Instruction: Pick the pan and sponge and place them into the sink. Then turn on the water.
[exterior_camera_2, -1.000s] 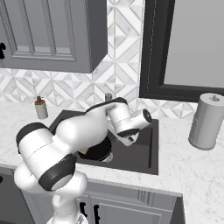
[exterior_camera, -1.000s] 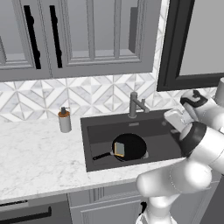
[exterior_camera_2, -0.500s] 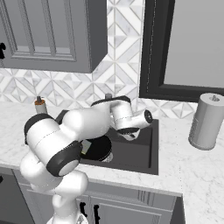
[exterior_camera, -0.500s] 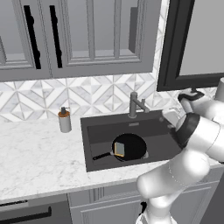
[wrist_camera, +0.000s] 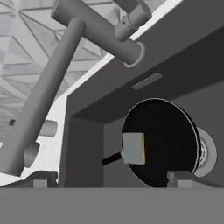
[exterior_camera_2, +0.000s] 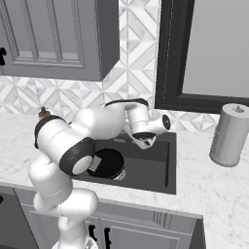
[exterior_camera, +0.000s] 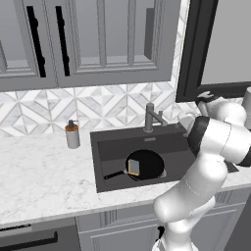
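The gripper (wrist_camera: 109,179) hangs open over the sink (exterior_camera: 110,147), its 2 fingers wide apart and holding nothing. Below it, the pan (wrist_camera: 162,140) lies in the sink over the drain (wrist_camera: 205,153), and the sponge (wrist_camera: 133,148) rests on the pan. Further back stands the faucet (wrist_camera: 48,83).

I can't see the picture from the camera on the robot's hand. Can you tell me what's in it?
A black pan lies in a dark sink with a small sponge resting in it, near the handle side. A grey faucet leans across above, with no water running. The tips of the robot's open tool poke up at the bottom.
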Controlling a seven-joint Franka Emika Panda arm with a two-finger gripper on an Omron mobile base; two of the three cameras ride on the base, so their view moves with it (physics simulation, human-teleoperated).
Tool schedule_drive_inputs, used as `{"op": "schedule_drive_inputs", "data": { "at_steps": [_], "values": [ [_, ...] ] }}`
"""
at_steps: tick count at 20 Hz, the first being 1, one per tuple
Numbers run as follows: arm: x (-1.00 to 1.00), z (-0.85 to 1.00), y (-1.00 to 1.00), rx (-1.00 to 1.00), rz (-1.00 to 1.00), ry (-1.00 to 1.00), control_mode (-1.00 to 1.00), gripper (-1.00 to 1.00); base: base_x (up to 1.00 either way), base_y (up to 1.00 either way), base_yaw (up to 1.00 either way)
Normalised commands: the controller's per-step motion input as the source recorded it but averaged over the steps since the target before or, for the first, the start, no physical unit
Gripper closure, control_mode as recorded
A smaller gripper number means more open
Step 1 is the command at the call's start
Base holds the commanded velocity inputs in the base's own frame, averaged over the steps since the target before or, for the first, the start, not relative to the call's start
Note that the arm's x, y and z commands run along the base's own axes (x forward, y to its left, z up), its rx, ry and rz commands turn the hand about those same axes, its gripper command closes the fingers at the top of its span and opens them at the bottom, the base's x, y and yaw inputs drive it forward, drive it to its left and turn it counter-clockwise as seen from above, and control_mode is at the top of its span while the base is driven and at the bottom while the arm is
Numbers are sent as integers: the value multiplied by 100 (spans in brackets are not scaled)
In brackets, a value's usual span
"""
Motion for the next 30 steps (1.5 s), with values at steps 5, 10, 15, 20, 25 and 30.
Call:
{"op": "schedule_drive_inputs", "data": {
  "at_steps": [5,10,15,20,25,30],
  "values": [
    [42,0,0,0,-3,3,-100,-100,0,0,0],
    [29,0,0,0,-5,0,-100,-100,0,0,0],
    [21,0,0,0,-2,0,-100,-100,0,0,0],
    [26,-10,0,0,-1,-4,-100,-100,0,0,0],
    [22,-19,6,-1,0,-9,-100,-100,0,0,0],
    [15,-7,4,0,-1,-9,-100,-100,0,0,0]
  ]
}}
